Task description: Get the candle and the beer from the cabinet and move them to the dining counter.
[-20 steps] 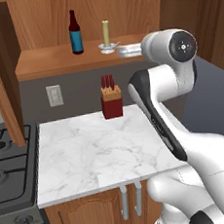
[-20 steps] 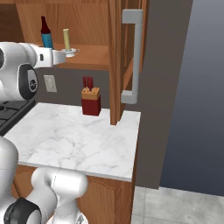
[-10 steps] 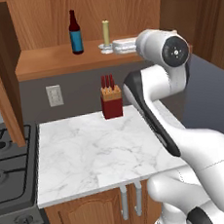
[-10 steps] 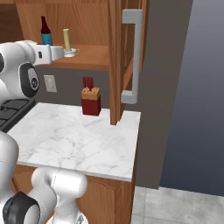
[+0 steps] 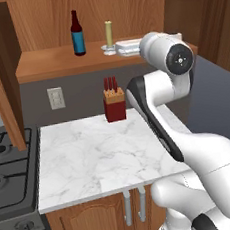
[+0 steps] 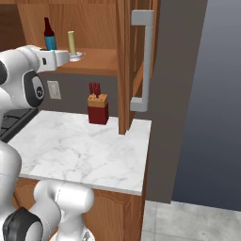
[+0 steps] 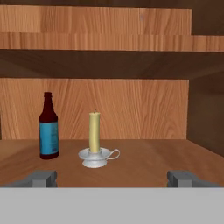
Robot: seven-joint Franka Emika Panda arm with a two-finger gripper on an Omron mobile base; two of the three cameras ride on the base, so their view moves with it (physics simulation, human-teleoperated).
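The pale yellow candle [image 7: 94,130] stands upright in a small white holder on the shelf of the open wood-brown cabinet [image 7: 144,162]. The dark brown beer [image 7: 48,129] with a blue label stands a short way to its left. My gripper [image 7: 113,179] is open at the shelf's front edge, level with the candle's holder and a little short of it, holding nothing. From the base, the candle [image 5: 108,33] and beer [image 5: 77,34] sit on the shelf with the gripper [image 5: 117,47] just right of the candle. From the other side I see the candle [image 6: 71,42], beer [image 6: 49,35] and gripper [image 6: 74,56]. The dining counter is out of view.
A red knife block [image 5: 114,106] stands at the back of the small marble worktop [image 5: 101,153] below the shelf. A stove [image 5: 7,168] adjoins it on the left. The cabinet door [image 6: 126,66] with its silver bar handle [image 6: 143,61] stands open to the right.
The hand has crept a little further along the shelf toward the candle. The jaws stayed open; candle and beer have not moved.
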